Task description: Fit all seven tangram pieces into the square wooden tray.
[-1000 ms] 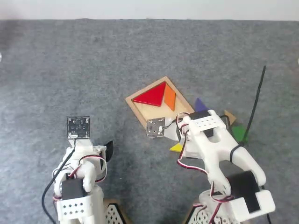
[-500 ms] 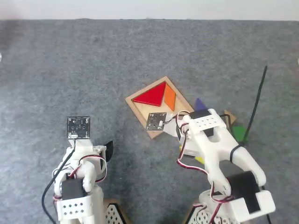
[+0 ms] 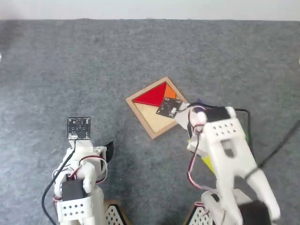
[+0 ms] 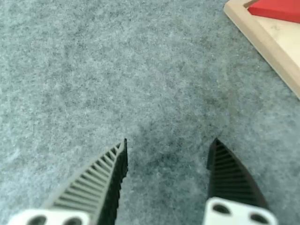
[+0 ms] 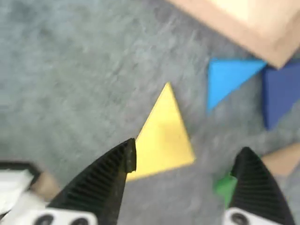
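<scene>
A square wooden tray (image 3: pixel 143 117) sits near the middle of a grey felt mat (image 3: pixel 93 61), turned so that one corner points to the far side. A large red triangle (image 3: pixel 151 97) lies flat in its far half, and a smaller orange piece (image 3: pixel 170 93) sits against it on the right. The tray floor nearer the arms shows pale bare wood.

The right arm (image 3: pixel 225 140) leans in over the tray's near-right edge. Seen from its wrist, the right gripper (image 5: pixel 187 157) hangs with its black ribbed fingers spread wide apart and nothing held. A yellow triangle (image 5: pixel 161 136) lies on the mat under that gap. A light blue triangle (image 5: pixel 227 77) rests just off the tray's corner (image 5: pixel 243 23), with a dark blue piece (image 5: pixel 281 93) just beside it. A green piece (image 5: pixel 224 185) and a wood-coloured one (image 5: pixel 283 159) lie close by.

The left arm (image 3: pixel 77 178) stands at the near left, well apart from the tray. The left gripper (image 4: pixel 168 154) is likewise spread and empty over bare mat, with the tray's rim (image 4: pixel 262 40) and the red triangle (image 4: pixel 276 8) off to its far right.
</scene>
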